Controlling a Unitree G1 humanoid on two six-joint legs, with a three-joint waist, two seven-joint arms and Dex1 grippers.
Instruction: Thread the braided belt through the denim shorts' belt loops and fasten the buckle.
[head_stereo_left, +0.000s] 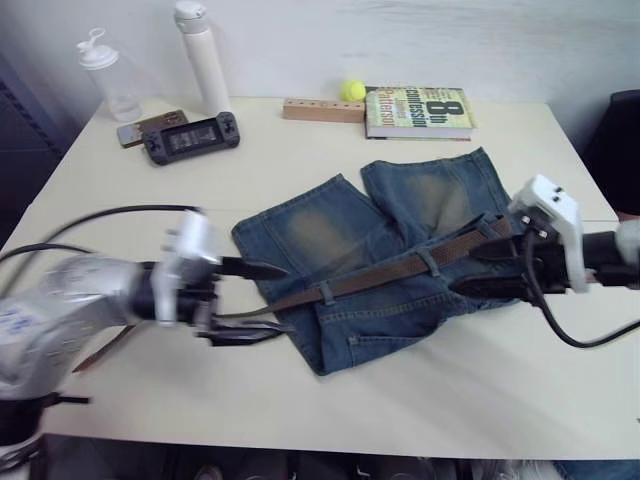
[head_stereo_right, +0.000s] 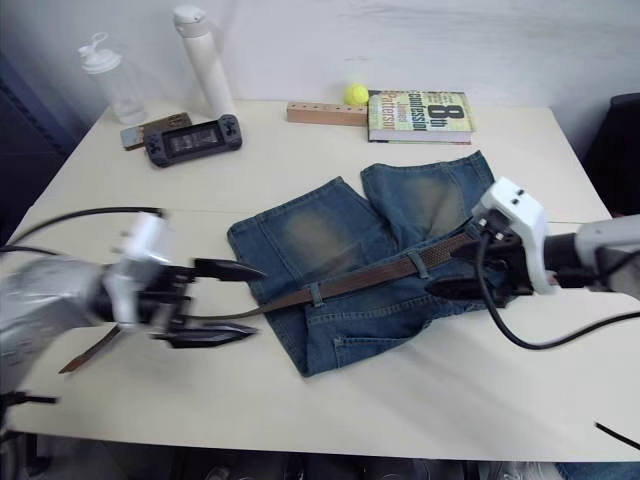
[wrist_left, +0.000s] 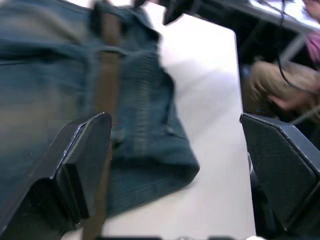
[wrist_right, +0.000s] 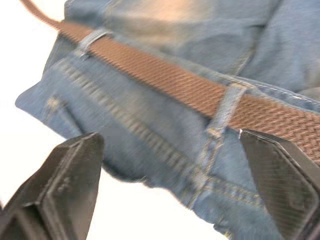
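Belt (head_stereo_left: 390, 273) lies threaded under three loops (head_stereo_left: 327, 293) of shorts (head_stereo_left: 350, 240) — both tools, left (head_stereo_left: 258, 300) and right (head_stereo_left: 487, 268), spread.

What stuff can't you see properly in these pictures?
- Buckle: not made out; the belt end is behind the right gripper in the eye views.
- Belt near its other end: partly hidden behind the left gripper.
- Person: cut off by the left wrist view's edge.
- Book title: partly too small.
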